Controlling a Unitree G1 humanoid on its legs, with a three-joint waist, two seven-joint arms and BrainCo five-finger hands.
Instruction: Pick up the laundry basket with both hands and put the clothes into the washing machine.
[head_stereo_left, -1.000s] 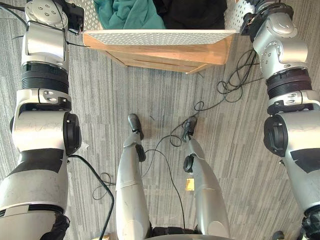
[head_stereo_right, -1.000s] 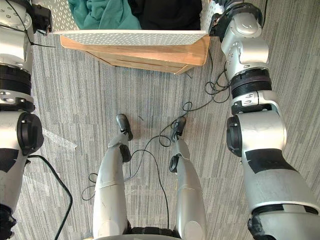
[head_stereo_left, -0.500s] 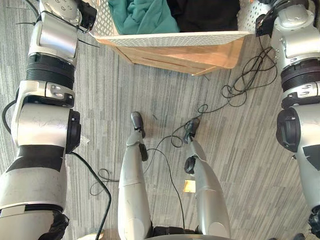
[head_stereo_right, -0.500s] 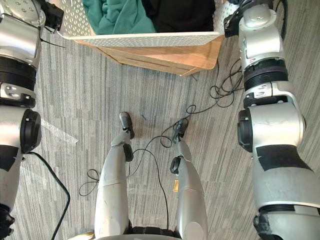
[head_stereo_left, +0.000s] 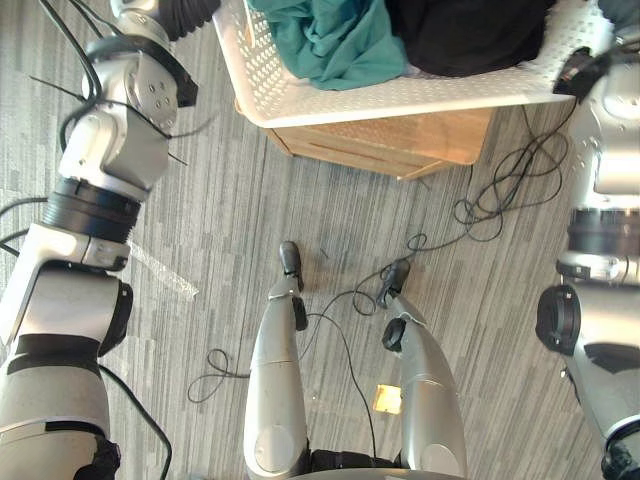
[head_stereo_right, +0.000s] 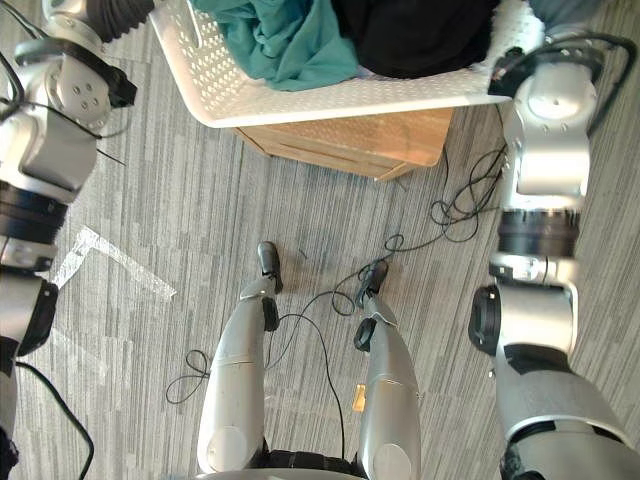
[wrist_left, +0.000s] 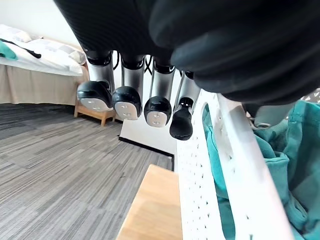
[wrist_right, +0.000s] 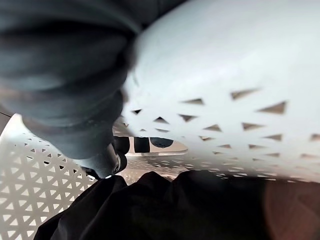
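Grey carpet (head_stereo_left: 220, 230), open below laundry basket (head_stereo_left: 400, 100) rim

A white laundry basket (head_stereo_right: 300, 100) crosses the frame's top, holding teal cloth (head_stereo_right: 285, 40) and black cloth (head_stereo_right: 410, 35). A wooden counter (head_stereo_right: 350, 140) shows below.

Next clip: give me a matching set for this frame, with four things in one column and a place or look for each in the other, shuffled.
Things:
1. teal garment
2. black garment
3. laundry basket
4. wooden stand

Place or look:
A. white, with perforated walls
B. inside the basket, toward the robot's left
C. beneath the basket
D. inside the basket, toward the robot's right

Pairs: 1-B, 2-D, 3-A, 4-C
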